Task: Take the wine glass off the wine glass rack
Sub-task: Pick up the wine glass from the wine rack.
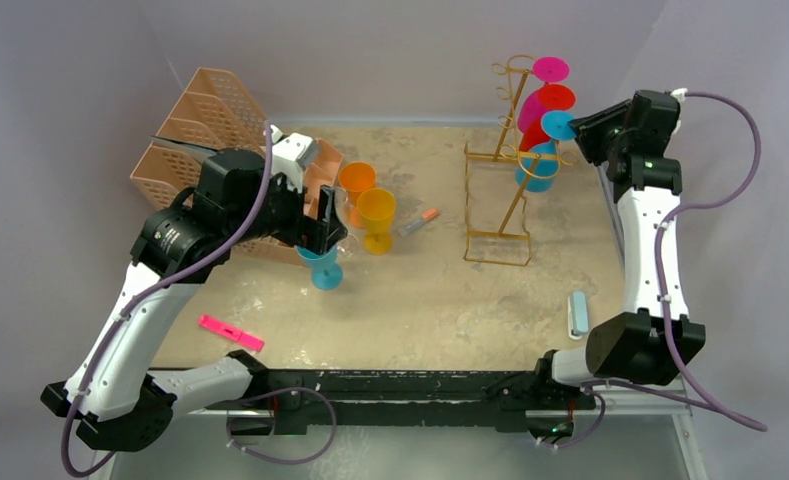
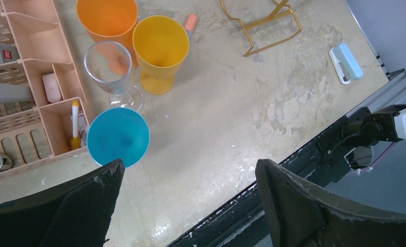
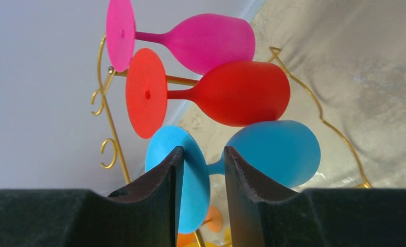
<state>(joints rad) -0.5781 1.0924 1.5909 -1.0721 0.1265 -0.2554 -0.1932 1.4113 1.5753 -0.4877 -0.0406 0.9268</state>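
The gold wire wine glass rack [image 1: 498, 200] stands at the back right of the table, with pink [image 1: 540, 95], red [image 1: 542, 125] and blue [image 1: 540, 165] wine glasses hanging on its hooks. In the right wrist view the blue glass [image 3: 275, 152] hangs lowest, under the red one [image 3: 242, 92] and the pink one [image 3: 206, 41]. My right gripper [image 3: 204, 154] is closing, and its fingers straddle the blue glass's round foot [image 3: 190, 175]. The left finger touches the foot and the right finger is apart from it. My left gripper [image 2: 190, 170] is open and empty above the table.
A blue glass [image 2: 118, 136], a clear glass [image 2: 109, 67], a yellow cup [image 2: 160, 46] and an orange cup [image 2: 107, 18] stand near the peach organiser [image 1: 200, 120]. A marker [image 1: 419, 222], a pink item [image 1: 230, 333] and a light blue stapler [image 1: 577, 312] lie on the table.
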